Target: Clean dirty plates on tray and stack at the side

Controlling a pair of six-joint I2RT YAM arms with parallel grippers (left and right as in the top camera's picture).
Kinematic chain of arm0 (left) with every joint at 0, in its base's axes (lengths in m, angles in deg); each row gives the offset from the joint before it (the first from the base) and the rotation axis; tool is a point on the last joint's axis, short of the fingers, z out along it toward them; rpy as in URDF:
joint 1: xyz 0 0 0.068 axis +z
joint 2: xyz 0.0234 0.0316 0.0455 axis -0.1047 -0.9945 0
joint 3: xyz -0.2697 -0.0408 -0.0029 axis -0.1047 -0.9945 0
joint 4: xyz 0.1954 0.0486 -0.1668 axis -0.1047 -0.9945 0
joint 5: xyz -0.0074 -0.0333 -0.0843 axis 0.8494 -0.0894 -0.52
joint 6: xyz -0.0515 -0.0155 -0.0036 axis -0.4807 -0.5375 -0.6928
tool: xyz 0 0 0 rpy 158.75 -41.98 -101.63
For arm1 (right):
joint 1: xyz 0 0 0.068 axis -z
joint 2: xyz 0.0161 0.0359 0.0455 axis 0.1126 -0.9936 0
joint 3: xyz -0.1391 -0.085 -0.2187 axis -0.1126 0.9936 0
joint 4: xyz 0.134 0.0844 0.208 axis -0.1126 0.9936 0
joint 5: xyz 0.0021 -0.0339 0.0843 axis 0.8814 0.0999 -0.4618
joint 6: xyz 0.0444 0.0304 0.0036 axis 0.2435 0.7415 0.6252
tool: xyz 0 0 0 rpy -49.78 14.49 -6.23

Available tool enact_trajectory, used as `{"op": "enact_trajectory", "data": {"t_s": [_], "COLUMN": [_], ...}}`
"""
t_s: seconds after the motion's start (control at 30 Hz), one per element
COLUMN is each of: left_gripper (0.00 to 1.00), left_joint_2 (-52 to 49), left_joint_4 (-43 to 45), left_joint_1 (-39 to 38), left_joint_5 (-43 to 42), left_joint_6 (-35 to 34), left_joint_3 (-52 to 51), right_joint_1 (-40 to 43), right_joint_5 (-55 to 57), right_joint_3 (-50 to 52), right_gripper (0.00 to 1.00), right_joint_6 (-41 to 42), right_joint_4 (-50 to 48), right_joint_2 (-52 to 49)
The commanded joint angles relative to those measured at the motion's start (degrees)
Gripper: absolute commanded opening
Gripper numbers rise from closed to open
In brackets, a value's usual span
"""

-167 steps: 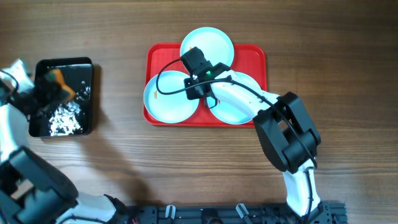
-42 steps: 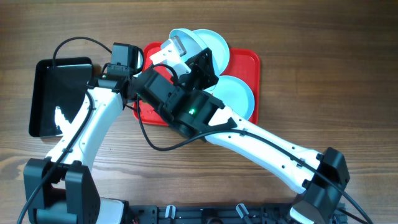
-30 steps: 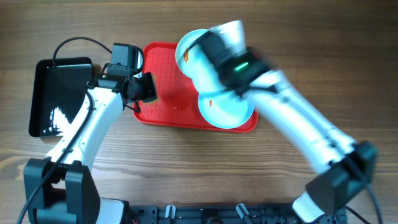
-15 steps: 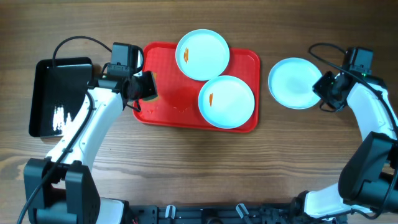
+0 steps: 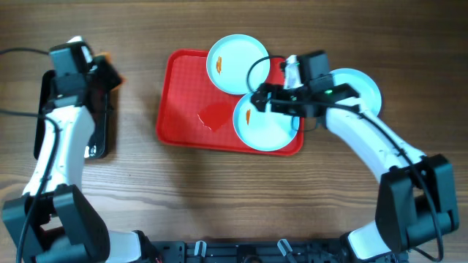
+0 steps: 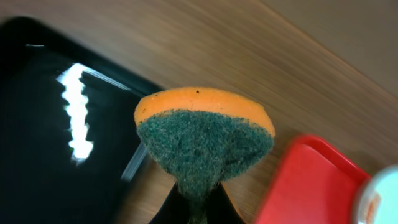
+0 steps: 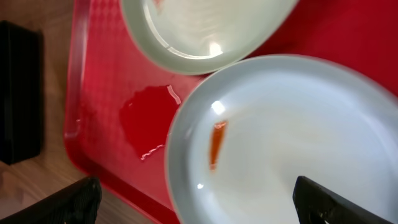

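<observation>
The right gripper [image 5: 265, 99] hangs directly over the near plate [image 5: 272, 126], which sits in the red tray [image 5: 183, 95] at its near right corner. Its jaws are spread wide. In the right wrist view one finger [image 7: 78, 198] is out past the plate's rim over the tray and the other is above the bowl, with the orange smear [image 7: 217, 145] between them. The far plate [image 5: 238, 64] overlaps the tray's far rim and is smeared too. A third plate [image 5: 365, 84] lies on the table toward the right edge.

The left gripper [image 6: 196, 202] is clamped on the orange-and-green sponge [image 6: 205, 134] by the black tray [image 5: 73, 139] near the left edge, well apart from both plates. The right arm is plainly the nearer one, so the sponge probably has to cross the tray to reach that smear.
</observation>
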Motion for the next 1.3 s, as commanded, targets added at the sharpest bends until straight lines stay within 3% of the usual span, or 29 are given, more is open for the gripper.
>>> {"op": "enact_trajectory", "data": {"t_s": [0.0,0.2,0.27,0.33,0.57,0.73,0.93,1.0,1.07,1.27], "left_gripper": [0.04,0.05,0.21,0.22,0.25,0.17,0.32,0.24,0.04,0.04], "left_joint_2": [-1.1,-11.5,-13.1,-13.1,-13.1,-15.2,-17.5,-17.5,-17.5,-11.3], "left_joint_4": [-2.4,-5.1,-5.1,-4.7,-5.1,-6.0,-1.7,-1.7,-2.5,-3.5], "left_joint_1": [8.2,15.1,15.1,15.1,15.1,15.1,15.1,15.1,15.1,15.1], "left_joint_5": [1.6,1.6,1.7,1.7,3.2,7.4,-4.0,-4.0,-1.8,3.1], "left_joint_6": [0.2,0.5,0.5,0.5,0.6,0.6,0.6,1.3,2.1,2.1], "left_joint_3": [0.0,0.0,0.0,0.0,0.0,0.0,0.0,0.0,0.0,0.0], "right_joint_1": [-5.9,-16.3,-18.1,-18.6,-18.6,-18.6,-18.6,-18.6,-18.6,-18.6], "right_joint_5": [5.2,16.9,18.3,18.3,18.3,18.3,18.6,18.6,18.6,18.6], "right_joint_3": [0.1,0.1,0.1,0.1,0.1,0.1,0.1,0.1,0.1,0.1], "right_gripper": [1.00,1.00,1.00,1.00,1.00,1.00,1.00,1.00,1.00,1.00], "right_joint_6": [9.6,9.5,9.2,8.9,7.6,7.8,7.7,7.7,7.7,7.5], "right_joint_4": [-2.9,-5.5,-5.9,-5.9,-5.9,-5.8,-6.0,-6.1,-6.1,-6.1], "right_joint_2": [0.2,0.2,0.2,0.2,0.2,0.2,0.2,0.2,0.2,0.2]}}
